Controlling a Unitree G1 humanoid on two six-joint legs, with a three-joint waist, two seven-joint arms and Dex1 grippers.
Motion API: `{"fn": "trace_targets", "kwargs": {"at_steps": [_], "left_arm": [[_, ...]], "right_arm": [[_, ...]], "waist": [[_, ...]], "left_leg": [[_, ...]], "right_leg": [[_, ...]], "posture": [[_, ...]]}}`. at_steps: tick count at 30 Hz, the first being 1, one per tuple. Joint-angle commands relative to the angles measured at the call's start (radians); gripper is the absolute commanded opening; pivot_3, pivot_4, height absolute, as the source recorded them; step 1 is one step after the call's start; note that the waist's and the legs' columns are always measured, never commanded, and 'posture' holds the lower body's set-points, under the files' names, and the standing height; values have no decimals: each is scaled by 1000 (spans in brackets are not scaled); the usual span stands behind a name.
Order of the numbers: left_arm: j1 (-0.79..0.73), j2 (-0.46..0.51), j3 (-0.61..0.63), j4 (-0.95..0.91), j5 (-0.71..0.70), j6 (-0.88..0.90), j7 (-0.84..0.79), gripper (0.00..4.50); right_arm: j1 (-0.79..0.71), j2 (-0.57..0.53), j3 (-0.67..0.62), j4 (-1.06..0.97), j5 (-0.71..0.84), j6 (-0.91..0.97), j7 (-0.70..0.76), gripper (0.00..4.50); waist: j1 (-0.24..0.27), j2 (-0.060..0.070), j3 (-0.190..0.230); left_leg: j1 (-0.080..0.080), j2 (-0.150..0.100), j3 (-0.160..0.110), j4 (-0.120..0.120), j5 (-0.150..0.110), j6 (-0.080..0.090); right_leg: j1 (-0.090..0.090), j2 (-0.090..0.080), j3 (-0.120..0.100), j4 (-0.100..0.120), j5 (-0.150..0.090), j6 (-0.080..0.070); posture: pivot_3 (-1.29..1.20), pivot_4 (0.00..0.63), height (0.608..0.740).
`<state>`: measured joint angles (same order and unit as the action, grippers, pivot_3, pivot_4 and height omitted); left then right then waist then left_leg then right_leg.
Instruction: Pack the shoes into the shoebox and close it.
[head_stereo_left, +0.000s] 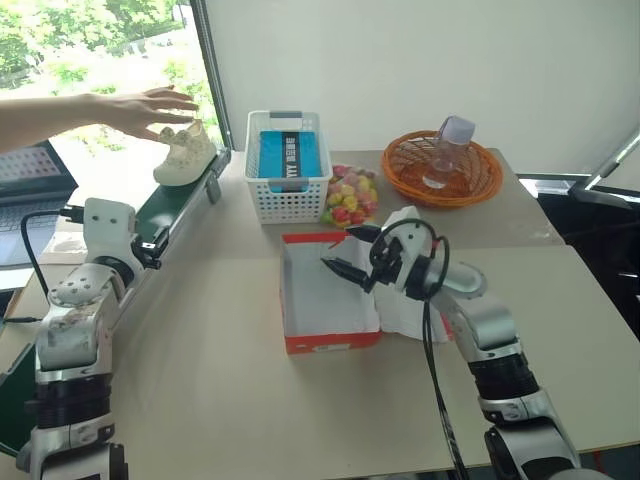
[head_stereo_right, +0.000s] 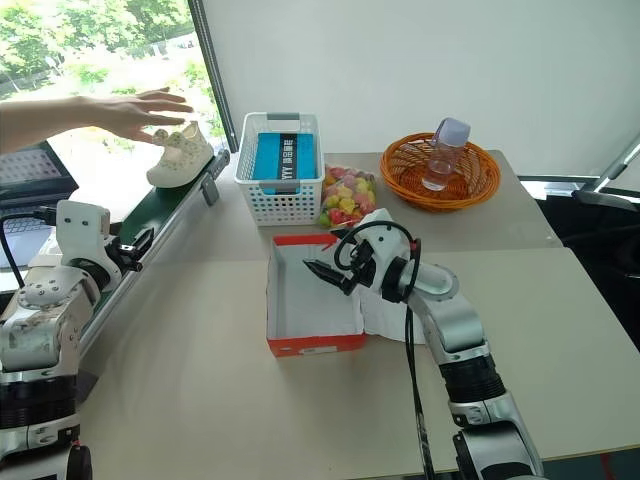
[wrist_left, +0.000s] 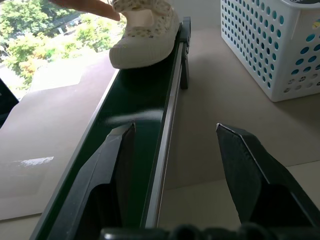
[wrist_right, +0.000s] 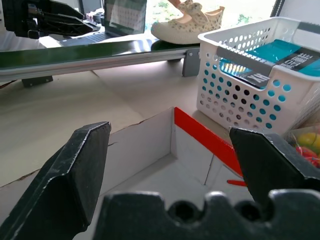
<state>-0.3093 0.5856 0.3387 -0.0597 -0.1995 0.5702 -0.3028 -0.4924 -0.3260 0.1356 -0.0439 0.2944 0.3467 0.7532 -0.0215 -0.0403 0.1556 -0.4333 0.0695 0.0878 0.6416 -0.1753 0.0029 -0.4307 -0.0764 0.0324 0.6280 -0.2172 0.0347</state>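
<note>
From the head camera: the shoebox (head_stereo_left: 325, 300) sits open and empty in the middle of the table (head_stereo_left: 250, 400), lid (head_stereo_left: 410, 290) flopped out to its right. The right gripper (head_stereo_left: 352, 252) hangs over the box's far right corner, fingers spread wide, holding nothing. One cream shoe (head_stereo_left: 185, 153) is up at the far end of the green conveyor (head_stereo_left: 170, 215) on the left, with a person's hand (head_stereo_left: 145, 108) just above it. The left gripper (head_stereo_left: 150, 243) is by the middle of that belt, well short of the shoe.

Left wrist cam: fingers (wrist_left: 117, 170) about half open, empty, straddling the belt's metal rail, shoe straight ahead but well off.

Right wrist cam: wide-open fingers (wrist_right: 75, 170) framing the box's inner corner; the white basket (wrist_right: 255, 95) is just behind it.

My guess is the shoe is light, soft and squishy, not slippery or fragile. I'd pinch it across the heel or the side wall, nothing delicate needed. The cardboard box looks light too, so it could slide if bumped.
</note>
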Motion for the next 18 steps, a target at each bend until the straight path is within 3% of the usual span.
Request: {"fn": "trace_targets", "kwargs": {"at_steps": [1,9,18], "left_arm": [[26,1,35,15,9,-39,18,2757],[15,58,83,70,-6,-55,1,2757],[-78,183,87,328,-16,-178,-141,2757]], "right_arm": [[-10,9,8,-59,25,24,11,4442],[-30,23,26,-83,34,65,28,4442],[-41,7,39,-107,38,100,69,4442]], "waist": [[1,0,0],[7,-1,0],[7,-1,0]], "left_leg": [[0,0,0,0,0,0],[-4,0,0,0,0,0],[-6,0,1,0,0,0]], "right_leg": [[0,0,0,0,0,0],[-5,0,0,1,0,0],[-7,0,0,1,0,-1]], "posture": [[0,150,740],[0,150,740],[0,150,740]]}}
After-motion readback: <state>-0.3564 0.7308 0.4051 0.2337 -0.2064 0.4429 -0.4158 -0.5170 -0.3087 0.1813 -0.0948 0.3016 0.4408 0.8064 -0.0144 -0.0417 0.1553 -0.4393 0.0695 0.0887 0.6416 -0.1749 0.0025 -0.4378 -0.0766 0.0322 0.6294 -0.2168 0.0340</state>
